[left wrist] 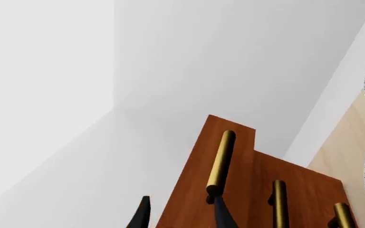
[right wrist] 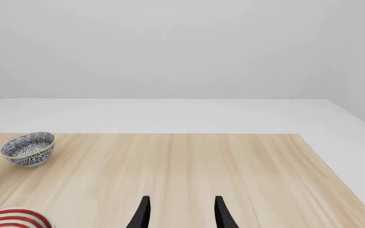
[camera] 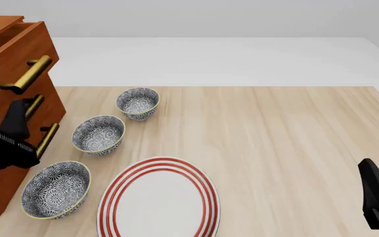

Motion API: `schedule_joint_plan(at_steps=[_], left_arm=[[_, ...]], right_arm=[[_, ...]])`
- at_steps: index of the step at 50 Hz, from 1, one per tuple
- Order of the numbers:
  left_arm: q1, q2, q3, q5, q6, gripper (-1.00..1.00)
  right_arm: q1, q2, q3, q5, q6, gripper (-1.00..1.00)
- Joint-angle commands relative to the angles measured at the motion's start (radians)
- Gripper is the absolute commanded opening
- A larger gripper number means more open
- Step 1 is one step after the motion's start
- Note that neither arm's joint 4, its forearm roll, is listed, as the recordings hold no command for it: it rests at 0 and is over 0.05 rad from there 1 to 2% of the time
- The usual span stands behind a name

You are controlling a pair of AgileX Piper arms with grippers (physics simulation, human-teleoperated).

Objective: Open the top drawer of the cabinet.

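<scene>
A pale wooden table (camera: 288, 133) sits on a white floor (camera: 209, 59), with plain light-grey walls (right wrist: 169, 47) beyond.

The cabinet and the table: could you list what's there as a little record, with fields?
cabinet: reddish-brown wood, at the table's left edge
top drawer: standing out past the two below it
top handle: brass bar
left gripper: fingers apart, one by the handle's end
right gripper: fingers apart over bare table, holding nothing
bowls: three patterned, in a row beside the cabinet
plate: white, red-ringed, near edge
</scene>
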Motion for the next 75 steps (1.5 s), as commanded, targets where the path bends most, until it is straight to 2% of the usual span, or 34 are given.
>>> schedule_joint_plan(at_steps=[1,8,12,13,14,15,16,17,21,27,28,30,32,34,38,40,41,43,46,48,50,52,54,57,59,60,62,63,65,68,71,72,73,75], left_arm=[[-0.034,-0.244,0.015,0.201,-0.045,1.00],[-0.048,-0.358,0.001,0.318,-0.059,1.00],[-0.033,-0.460,-0.104,0.523,-0.206,1.00],[-0.027,-0.449,-0.100,0.506,-0.194,1.00],[-0.032,-0.475,-0.138,0.570,-0.252,1.00],[-0.032,-0.477,-0.139,0.572,-0.252,1.00],[-0.030,-0.496,-0.171,0.620,-0.300,1.00],[-0.031,-0.494,-0.169,0.609,-0.287,1.00],[-0.017,-0.526,-0.263,0.714,-0.392,1.00],[-0.012,-0.547,-0.509,0.960,-0.684,1.00],[-0.023,-0.546,-0.502,0.959,-0.672,1.00],[-0.047,-0.548,-0.564,1.020,-0.754,1.00],[-0.043,-0.545,-0.579,1.023,-0.755,1.00],[-0.045,-0.528,-0.623,1.063,-0.806,1.00],[-0.056,-0.512,-0.632,1.074,-0.790,1.00],[-0.051,-0.491,-0.674,1.105,-0.841,1.00],[-0.061,-0.479,-0.648,1.088,-0.780,1.00],[-0.066,-0.454,-0.723,1.176,-0.885,1.00],[-0.063,-0.450,-0.710,1.158,-0.836,1.00],[-0.075,-0.435,-0.741,1.199,-0.881,1.00],[-0.069,-0.391,-0.814,1.275,-0.998,1.00],[-0.057,-0.381,-0.828,1.286,-0.986,1.00],[-0.050,-0.353,-0.870,1.331,-1.047,1.00],[-0.060,-0.352,-0.882,1.346,-1.041,1.00],[-0.056,-0.344,-0.905,1.367,-1.065,1.00],[-0.051,-0.332,-0.950,1.408,-1.111,1.00],[-0.053,-0.335,-0.963,1.419,-1.106,1.00],[-0.043,-0.322,-1.011,1.467,-1.169,1.00],[-0.051,-0.327,-1.027,1.487,-1.169,1.00],[-0.054,-0.294,-1.118,1.586,-1.279,1.00],[-0.049,-0.302,-1.176,1.624,-1.262,1.00],[-0.034,-0.295,-1.199,1.639,-1.294,1.00],[-0.032,-0.303,-1.203,1.641,-1.266,1.00],[-0.021,-0.284,-1.240,1.675,-1.349,1.00]], right_arm=[[0.000,0.000,0.000,0.000,0.000,1.00],[0.000,0.000,0.000,0.000,0.000,1.00],[0.000,0.000,0.000,0.000,0.000,1.00],[0.000,0.000,0.000,0.000,0.000,1.00],[0.000,0.000,0.000,0.000,0.000,1.00],[0.000,0.000,0.000,0.000,0.000,1.00],[0.000,0.000,0.000,0.000,0.000,1.00],[0.000,0.000,0.000,0.000,0.000,1.00],[0.000,0.000,0.000,0.000,0.000,1.00],[0.000,0.000,0.000,0.000,0.000,1.00],[0.000,0.000,0.000,0.000,0.000,1.00],[0.000,0.000,0.000,0.000,0.000,1.00],[0.000,0.000,0.000,0.000,0.000,1.00],[0.000,0.000,0.000,0.000,0.000,1.00],[0.000,0.000,0.000,0.000,0.000,1.00],[0.000,0.000,0.000,0.000,0.000,1.00],[0.000,0.000,0.000,0.000,0.000,1.00],[0.000,0.000,0.000,0.000,0.000,1.00],[0.000,0.000,0.000,0.000,0.000,1.00],[0.000,0.000,0.000,0.000,0.000,1.00],[0.000,0.000,0.000,0.000,0.000,1.00],[0.000,0.000,0.000,0.000,0.000,1.00],[0.000,0.000,0.000,0.000,0.000,1.00],[0.000,0.000,0.000,0.000,0.000,1.00],[0.000,0.000,0.000,0.000,0.000,1.00],[0.000,0.000,0.000,0.000,0.000,1.00],[0.000,0.000,0.000,0.000,0.000,1.00],[0.000,0.000,0.000,0.000,0.000,1.00],[0.000,0.000,0.000,0.000,0.000,1.00],[0.000,0.000,0.000,0.000,0.000,1.00],[0.000,0.000,0.000,0.000,0.000,1.00],[0.000,0.000,0.000,0.000,0.000,1.00],[0.000,0.000,0.000,0.000,0.000,1.00],[0.000,0.000,0.000,0.000,0.000,1.00]])
